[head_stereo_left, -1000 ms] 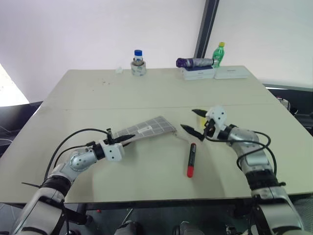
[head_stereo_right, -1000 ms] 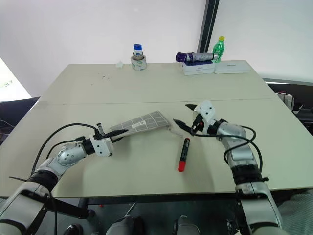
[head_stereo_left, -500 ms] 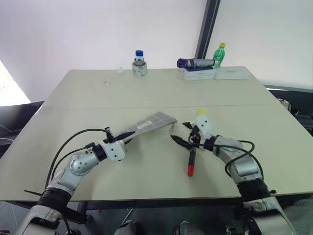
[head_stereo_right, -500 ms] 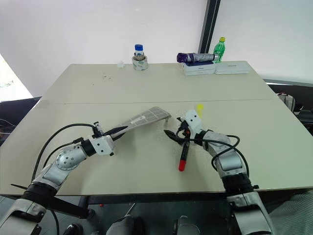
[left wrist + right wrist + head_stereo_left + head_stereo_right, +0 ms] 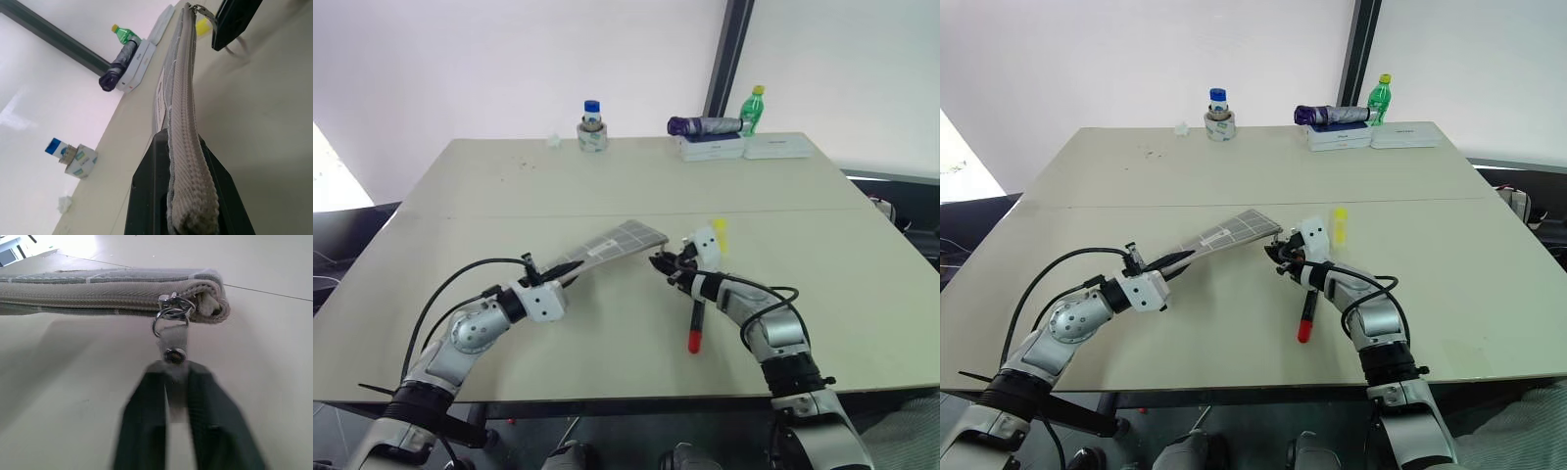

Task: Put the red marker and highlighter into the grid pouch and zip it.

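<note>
One grid pouch [image 5: 619, 243], at the pincers. One red marker [image 5: 695, 322], beside the right pincer [image 5: 658, 263]. One highlighter [image 5: 719, 232], just beyond it. Far past both pincers: one blue-capped jar [image 5: 591, 115], one green bottle [image 5: 751, 109], one purple folded umbrella [image 5: 702, 125], two white boxes [image 5: 773, 146]. Two pincers, left [image 5: 570, 266] and right.
</note>
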Available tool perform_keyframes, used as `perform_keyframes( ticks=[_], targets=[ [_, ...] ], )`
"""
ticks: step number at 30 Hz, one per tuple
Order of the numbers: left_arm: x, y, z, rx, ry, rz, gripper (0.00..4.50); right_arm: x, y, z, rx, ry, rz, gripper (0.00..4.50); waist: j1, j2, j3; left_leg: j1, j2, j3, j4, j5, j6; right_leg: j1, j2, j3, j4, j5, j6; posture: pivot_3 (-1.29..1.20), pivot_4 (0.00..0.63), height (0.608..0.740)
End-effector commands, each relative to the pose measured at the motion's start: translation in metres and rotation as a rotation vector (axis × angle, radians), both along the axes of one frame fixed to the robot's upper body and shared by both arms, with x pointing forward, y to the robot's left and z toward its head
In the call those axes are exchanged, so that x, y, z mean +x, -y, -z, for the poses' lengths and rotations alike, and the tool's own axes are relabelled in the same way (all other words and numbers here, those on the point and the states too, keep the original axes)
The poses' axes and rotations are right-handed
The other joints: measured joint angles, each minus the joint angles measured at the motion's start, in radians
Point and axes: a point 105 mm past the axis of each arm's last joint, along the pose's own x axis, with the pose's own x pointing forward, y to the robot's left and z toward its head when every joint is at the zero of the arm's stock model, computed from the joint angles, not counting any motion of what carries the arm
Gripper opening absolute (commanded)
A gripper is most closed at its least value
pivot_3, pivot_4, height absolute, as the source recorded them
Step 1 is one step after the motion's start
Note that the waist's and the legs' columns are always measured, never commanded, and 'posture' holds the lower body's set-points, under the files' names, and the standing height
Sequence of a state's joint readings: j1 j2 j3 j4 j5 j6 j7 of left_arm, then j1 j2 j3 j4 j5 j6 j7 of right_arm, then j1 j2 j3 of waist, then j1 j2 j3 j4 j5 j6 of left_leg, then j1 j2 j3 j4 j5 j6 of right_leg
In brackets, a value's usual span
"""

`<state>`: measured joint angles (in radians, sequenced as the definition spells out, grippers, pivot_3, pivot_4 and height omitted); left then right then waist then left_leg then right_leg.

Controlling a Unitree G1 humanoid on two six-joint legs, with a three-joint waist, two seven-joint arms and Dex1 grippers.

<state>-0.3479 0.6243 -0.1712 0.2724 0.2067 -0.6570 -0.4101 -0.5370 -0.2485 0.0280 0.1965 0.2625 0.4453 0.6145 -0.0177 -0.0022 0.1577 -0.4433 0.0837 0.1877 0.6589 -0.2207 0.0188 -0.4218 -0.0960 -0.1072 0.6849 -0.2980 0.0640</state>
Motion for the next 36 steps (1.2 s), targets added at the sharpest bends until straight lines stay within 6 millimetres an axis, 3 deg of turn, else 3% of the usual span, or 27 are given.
perform_keyframes(
  ticks=[1,15,20,24,32,36],
  targets=[
    [0.002,-0.003,-0.012,-0.032,0.045,-0.020,0.00,-0.005,-0.013,-0.019,0.038,0.060,-0.034,0.02,0.000,0.000,0.000,0.000,0.000,0.000,0.000,0.000,0.000,0.000,0.000,0.000,0.000,0.000,0.000,0.00,0.150,0.740],
    [0.013,0.006,-0.005,-0.043,0.035,-0.063,0.00,-0.059,-0.086,-0.014,-0.151,0.205,-0.364,0.02,0.002,0.000,0.000,-0.001,0.000,0.000,0.000,-0.001,0.002,-0.001,0.000,0.000,0.000,0.000,0.000,0.00,0.150,0.740],
    [0.008,0.025,0.002,-0.037,0.014,-0.007,0.00,-0.061,-0.111,-0.017,-0.190,0.271,-0.443,0.02,0.000,0.000,0.000,-0.001,0.000,0.000,0.000,-0.001,0.002,-0.001,0.000,0.000,0.000,0.000,0.000,0.00,0.150,0.740],
    [0.004,0.027,0.005,-0.030,0.013,0.001,0.00,-0.059,-0.115,-0.018,-0.194,0.289,-0.444,0.02,0.002,-0.001,0.000,-0.001,0.000,0.000,0.000,-0.001,0.001,-0.001,0.000,0.000,0.000,0.000,0.000,0.00,0.150,0.740],
    [-0.004,0.003,0.011,0.049,0.015,-0.039,0.00,-0.051,-0.095,-0.017,-0.237,0.298,-0.434,0.02,0.000,-0.001,0.000,-0.001,0.000,0.000,0.000,-0.001,0.002,-0.001,0.000,0.000,0.000,0.000,0.000,0.00,0.150,0.740],
    [-0.001,0.009,0.015,0.042,0.000,-0.044,0.00,-0.062,-0.105,-0.015,-0.297,0.355,-0.538,0.02,0.002,-0.001,0.000,-0.001,0.000,0.000,0.000,-0.001,0.002,-0.001,-0.001,0.000,0.000,0.000,0.000,0.00,0.150,0.740]
  ],
)
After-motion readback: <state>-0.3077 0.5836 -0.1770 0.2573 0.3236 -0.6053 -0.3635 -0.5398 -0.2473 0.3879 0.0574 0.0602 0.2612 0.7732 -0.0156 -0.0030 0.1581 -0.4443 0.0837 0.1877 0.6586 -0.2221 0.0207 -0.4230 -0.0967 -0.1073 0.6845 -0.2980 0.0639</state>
